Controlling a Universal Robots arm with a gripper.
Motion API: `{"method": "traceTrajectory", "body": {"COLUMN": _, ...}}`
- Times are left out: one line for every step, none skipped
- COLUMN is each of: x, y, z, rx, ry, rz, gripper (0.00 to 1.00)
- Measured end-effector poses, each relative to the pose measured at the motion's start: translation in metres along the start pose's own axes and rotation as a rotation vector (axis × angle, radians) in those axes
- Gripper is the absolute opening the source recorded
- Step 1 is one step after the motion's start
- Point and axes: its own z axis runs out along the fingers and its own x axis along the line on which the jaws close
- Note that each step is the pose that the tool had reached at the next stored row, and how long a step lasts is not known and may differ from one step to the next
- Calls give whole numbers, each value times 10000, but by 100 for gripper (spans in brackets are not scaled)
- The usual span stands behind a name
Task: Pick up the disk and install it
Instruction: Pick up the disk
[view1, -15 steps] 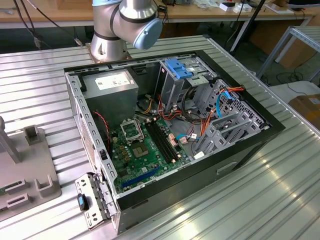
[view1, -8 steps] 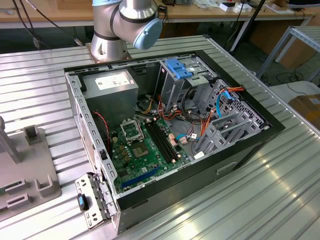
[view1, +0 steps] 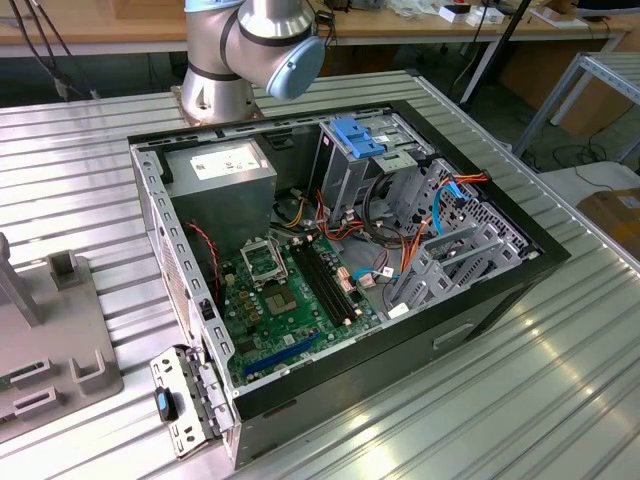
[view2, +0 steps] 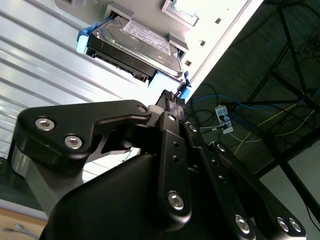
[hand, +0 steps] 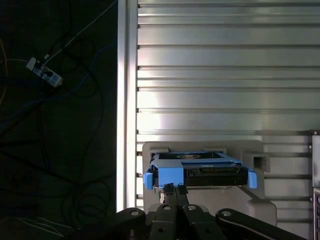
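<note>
"Blue-framed disk, where is it?"

"I see it standing on edge in a grey holder on the ribbed metal table, close to the table's edge."

"And the gripper?"

"Fingers pressed together, holding nothing. The tips are right at the disk's near edge, but I can't tell whether they touch it."

Ribbed shiny metal table. On it: open black PC box in mid, lid off. Robot arm base stands at far side. Grey holder at exterior view's left. First wrist view: disk sits on grey holder.
</note>
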Motion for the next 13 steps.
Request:
{"method": "traceTrajectory", "body": {"x": 0, "y": 0, "z": 1, "rx": 2, "ry": 3, "rz": -116, "gripper": 11}}
{"method": "traceTrajectory", "body": {"x": 0, "y": 0, "z": 1, "rx": 9, "ry": 14, "rz": -417, "gripper": 11}}
{"method": "traceTrajectory", "body": {"x": 0, "y": 0, "z": 1, "rx": 13, "ry": 22, "rz": -605, "gripper": 11}}
{"method": "traceTrajectory", "body": {"x": 0, "y": 0, "z": 1, "rx": 18, "ry": 30, "rz": -828, "gripper": 11}}
{"method": "traceTrajectory", "body": {"x": 0, "y": 0, "z": 1, "rx": 26, "ry": 42, "rz": -1138, "gripper": 11}}
{"method": "traceTrajectory", "body": {"x": 0, "y": 0, "z": 1, "rx": 30, "ry": 49, "rz": -1317, "gripper": 11}}
{"method": "traceTrajectory", "body": {"x": 0, "y": 0, "z": 1, "rx": 34, "ry": 57, "rz": -1512, "gripper": 11}}
{"method": "traceTrajectory", "body": {"x": 0, "y": 0, "z": 2, "rx": 41, "ry": 68, "rz": -1795, "gripper": 11}}
{"method": "traceTrajectory", "body": {"x": 0, "y": 0, "z": 2, "rx": 44, "ry": 74, "rz": -1959, "gripper": 11}}
{"method": "traceTrajectory", "body": {"x": 0, "y": 0, "z": 2, "rx": 51, "ry": 86, "rz": -2264, "gripper": 11}}
{"method": "traceTrajectory", "body": {"x": 0, "y": 0, "z": 2, "rx": 59, "ry": 98, "rz": -2569, "gripper": 11}}
{"method": "traceTrajectory", "body": {"x": 0, "y": 0, "z": 2, "rx": 63, "ry": 104, "rz": -2748, "gripper": 11}}
{"method": "traceTrajectory", "body": {"x": 0, "y": 0, "z": 2, "rx": 68, "ry": 114, "rz": -3004, "gripper": 11}}
